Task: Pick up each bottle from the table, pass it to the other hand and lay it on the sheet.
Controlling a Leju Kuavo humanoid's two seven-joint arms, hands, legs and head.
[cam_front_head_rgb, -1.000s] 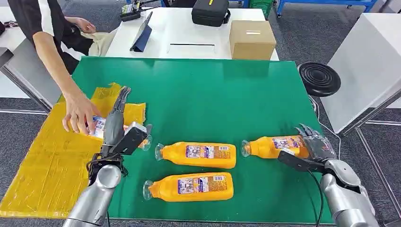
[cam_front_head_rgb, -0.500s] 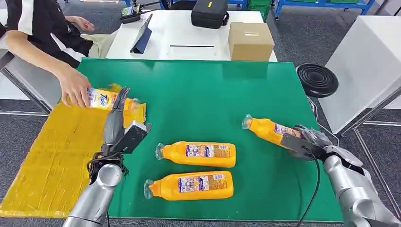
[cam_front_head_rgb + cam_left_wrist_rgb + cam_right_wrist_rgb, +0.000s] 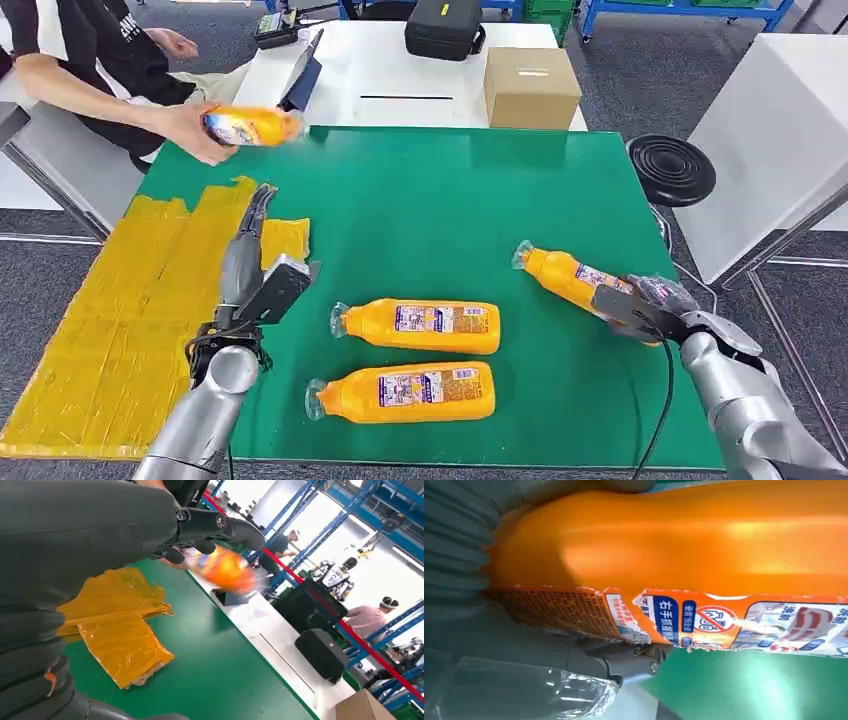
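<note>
Head view first: the right hand [image 3: 655, 305] grips the base end of an orange bottle [image 3: 570, 277], fingers wrapped round it, the capped neck pointing left and slightly away over the green table [image 3: 450, 200] toward its middle. The right wrist view shows what that angle cannot: the bottle's torn label [image 3: 664, 617] with blue and red print, the grey thumb and ribbed cover pressed along the orange body, and clear plastic film [image 3: 524, 692] crinkled beside the hand. The left hand [image 3: 250, 265] holds nothing, its dark fingers [image 3: 258, 205] stretched out straight and close together, hovering at the edge of the yellow sheet [image 3: 110, 320], which lies over the table's left side, wrinkled and taped. Two more orange bottles lie flat on the green, side by side with necks to the left: the farther one [image 3: 420, 326] and the nearer one [image 3: 405, 392]. A person's hand [image 3: 195, 130] holds a fourth bottle [image 3: 250, 125] in the air above the table's far left corner; it is an orange blur in the left wrist view. Behind stand a white table [image 3: 400, 70] bearing a cardboard box [image 3: 532, 87] and a black case [image 3: 445, 25], with a black stool [image 3: 672, 168] to the right. The left wrist view adds blue racking [image 3: 320, 525] and another person [image 3: 372, 617] farther back.
</note>
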